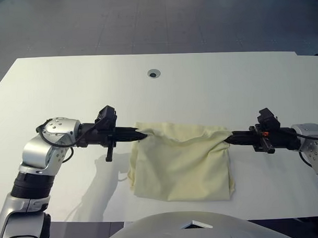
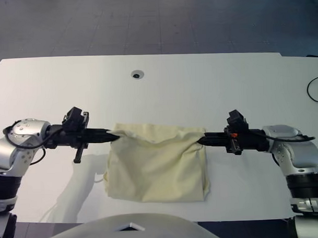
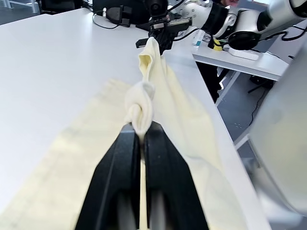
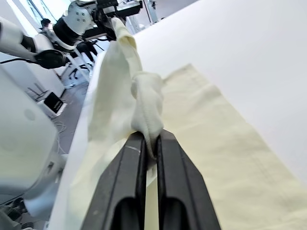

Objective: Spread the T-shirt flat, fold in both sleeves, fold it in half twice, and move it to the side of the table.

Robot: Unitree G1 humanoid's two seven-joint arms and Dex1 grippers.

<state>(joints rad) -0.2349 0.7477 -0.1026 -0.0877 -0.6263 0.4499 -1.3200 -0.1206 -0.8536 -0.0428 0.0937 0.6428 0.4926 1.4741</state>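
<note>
T-shirt strung between both pincers, top edge lifted, rest lying on desk below them. Top corners clenched by left pincer and right pincer. Sleeves seem tucked in; half-fold apparently under way; move aside remains.

There is one T-shirt, pale yellow, lying on one white table. Two grippers are counted, the left gripper and the right gripper, each with two black fingers. The tabletop has one round cable hole.
</note>
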